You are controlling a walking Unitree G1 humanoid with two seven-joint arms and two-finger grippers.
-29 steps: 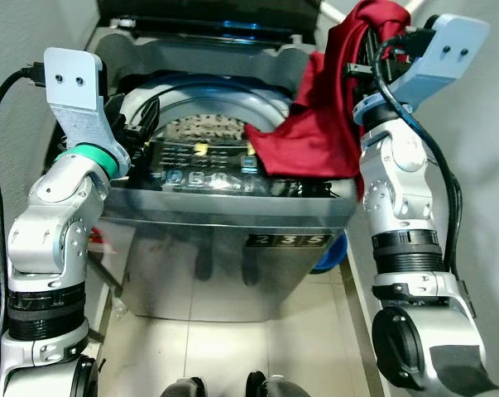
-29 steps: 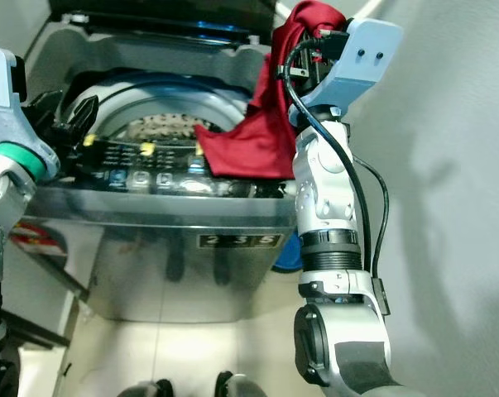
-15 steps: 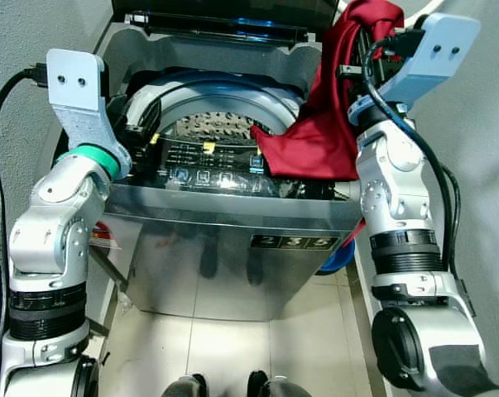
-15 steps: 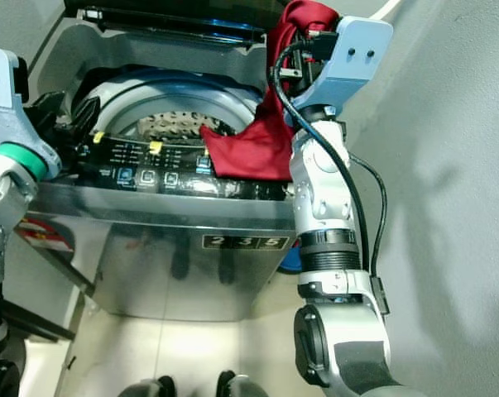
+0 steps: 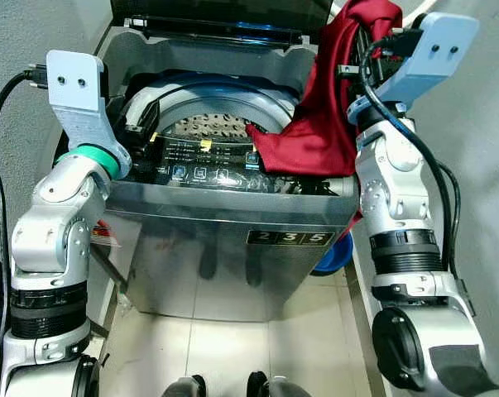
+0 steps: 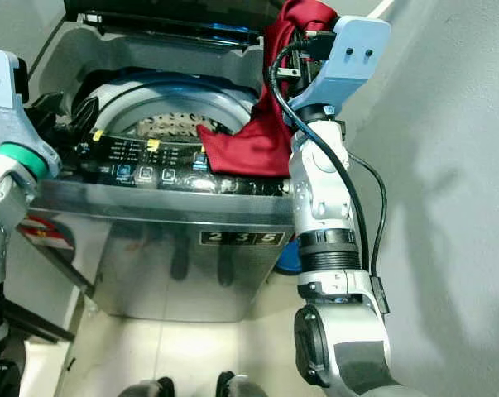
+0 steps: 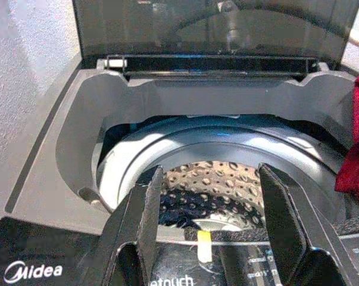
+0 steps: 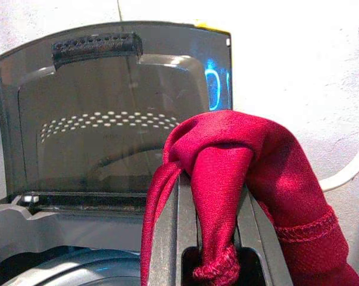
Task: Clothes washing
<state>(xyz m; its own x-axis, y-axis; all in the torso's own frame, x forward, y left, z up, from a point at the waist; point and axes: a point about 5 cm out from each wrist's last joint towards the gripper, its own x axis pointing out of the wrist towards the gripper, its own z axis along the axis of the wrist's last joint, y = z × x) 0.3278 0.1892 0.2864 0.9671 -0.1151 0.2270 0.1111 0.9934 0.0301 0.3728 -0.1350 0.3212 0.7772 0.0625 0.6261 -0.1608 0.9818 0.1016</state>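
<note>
A grey top-loading washing machine (image 5: 224,240) stands before me with its dark lid (image 5: 224,12) raised. Its perforated drum (image 5: 216,124) holds some dark laundry (image 7: 185,208). My right gripper (image 8: 210,190) is raised over the machine's right back corner, shut on a red garment (image 5: 315,124). The garment hangs down and drapes over the right front rim, beside the control panel (image 5: 208,169). At the left front of the tub opening, my left gripper (image 7: 210,179) hovers open just above the panel, with nothing between its fingers.
Walls close in on both sides: a white one on the right (image 6: 448,165) and a grey one on the left (image 5: 34,25). A blue object (image 5: 332,256) sits low beside the machine's right side. A white hose (image 8: 346,173) runs along the back wall. Tiled floor (image 5: 232,347) lies in front.
The whole view has shifted a little, so the camera moved. The red garment stays in the right gripper and over the rim. The left gripper holds its place.
</note>
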